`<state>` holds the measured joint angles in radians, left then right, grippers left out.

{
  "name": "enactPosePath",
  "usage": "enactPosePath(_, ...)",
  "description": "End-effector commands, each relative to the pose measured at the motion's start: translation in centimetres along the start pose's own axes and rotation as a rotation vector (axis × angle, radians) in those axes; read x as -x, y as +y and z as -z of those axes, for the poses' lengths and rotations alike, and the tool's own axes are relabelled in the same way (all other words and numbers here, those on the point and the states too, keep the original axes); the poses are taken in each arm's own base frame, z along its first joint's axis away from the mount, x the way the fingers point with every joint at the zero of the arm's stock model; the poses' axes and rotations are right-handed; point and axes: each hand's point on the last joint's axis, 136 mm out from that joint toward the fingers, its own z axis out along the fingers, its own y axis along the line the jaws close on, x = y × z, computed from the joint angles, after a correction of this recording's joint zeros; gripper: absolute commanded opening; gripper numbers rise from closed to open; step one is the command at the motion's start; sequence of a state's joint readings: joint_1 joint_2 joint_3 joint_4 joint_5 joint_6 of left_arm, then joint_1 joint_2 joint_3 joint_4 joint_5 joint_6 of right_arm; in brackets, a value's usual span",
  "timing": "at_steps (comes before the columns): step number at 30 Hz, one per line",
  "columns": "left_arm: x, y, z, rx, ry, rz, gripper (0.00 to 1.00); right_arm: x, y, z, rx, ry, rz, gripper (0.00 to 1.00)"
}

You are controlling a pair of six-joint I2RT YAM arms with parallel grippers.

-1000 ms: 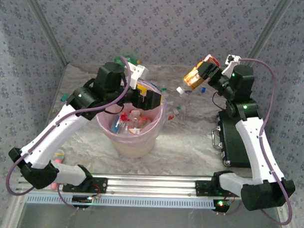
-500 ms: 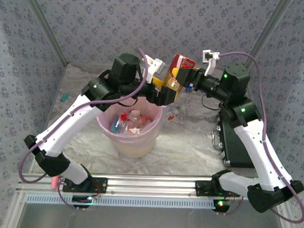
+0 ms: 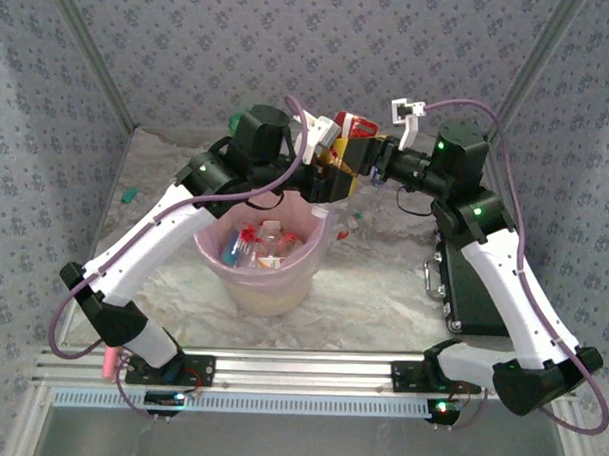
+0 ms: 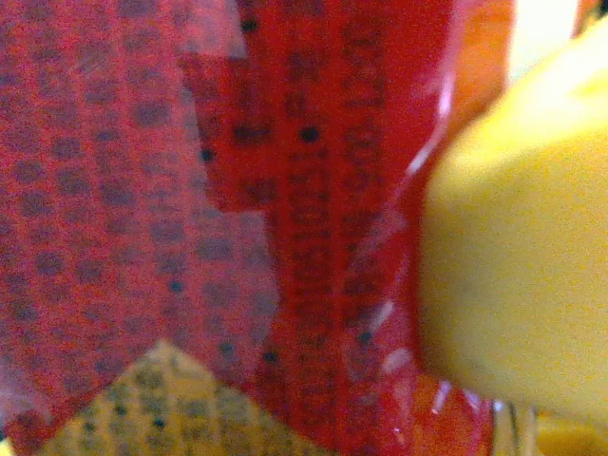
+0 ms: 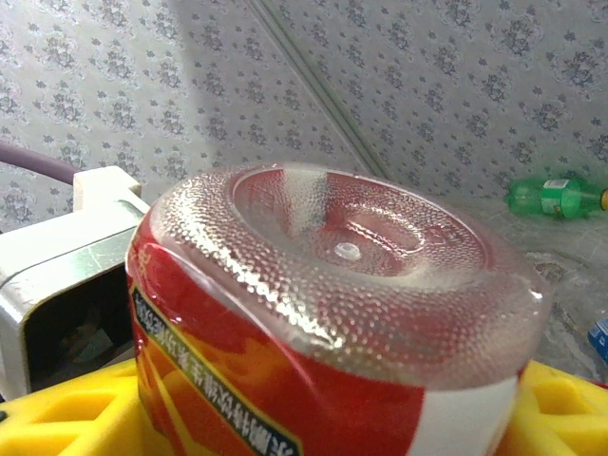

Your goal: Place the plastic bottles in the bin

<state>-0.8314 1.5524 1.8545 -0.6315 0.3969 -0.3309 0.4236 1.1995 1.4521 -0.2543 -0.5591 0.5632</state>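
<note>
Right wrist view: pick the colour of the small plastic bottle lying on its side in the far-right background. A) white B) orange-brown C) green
C: the small green plastic bottle lies on its side at the far right, beyond the clear dimpled base of the red-labelled plastic bottle close to the camera.
</note>
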Motion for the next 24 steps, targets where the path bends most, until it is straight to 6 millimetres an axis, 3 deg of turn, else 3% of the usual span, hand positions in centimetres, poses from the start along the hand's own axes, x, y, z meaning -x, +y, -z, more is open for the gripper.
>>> enactPosePath(1, 1.8, -1.7, 1.0, -0.05, -0.059, -0.049, 0.51, 1.2, 2.1, 0.3, 0.06, -0.024, 0.04, 0.7)
enactPosePath(4, 1.7, -1.5, 1.3, -0.028, -0.06, -0.057, 0.51, 1.3, 1.9, 0.5, 0.049, -0.023, 0.046, 0.83)
enactPosePath(8, 1.6, -0.7, 2.4, 0.022, -0.056, -0.062, 0.51, 1.7, 1.5, 1.2, 0.019, -0.041, 0.057, 0.92)
enactPosePath(9, 1.5, -0.4, 2.9, 0.038, -0.056, -0.061, 0.5, 1.8, 1.3, 1.6, 0.004, -0.052, 0.063, 0.99)
enactPosePath(15, 0.3, 2.0, 6.7, 0.161, -0.026, 0.008, 0.48, 1.9, -0.6, 3.6, -0.103, -0.08, 0.084, 1.0)
enactPosePath(18, -1.7, 3.5, 7.9, 0.249, 0.04, 0.042, 0.47, 1.4, -2.0, 4.4, -0.164, -0.083, 0.085, 1.0)
enactPosePath(24, -7.6, 8.1, 9.5, 0.498, 0.264, 0.071, 0.44, 0.5, -5.6, 5.3, -0.27, -0.081, 0.051, 1.0)
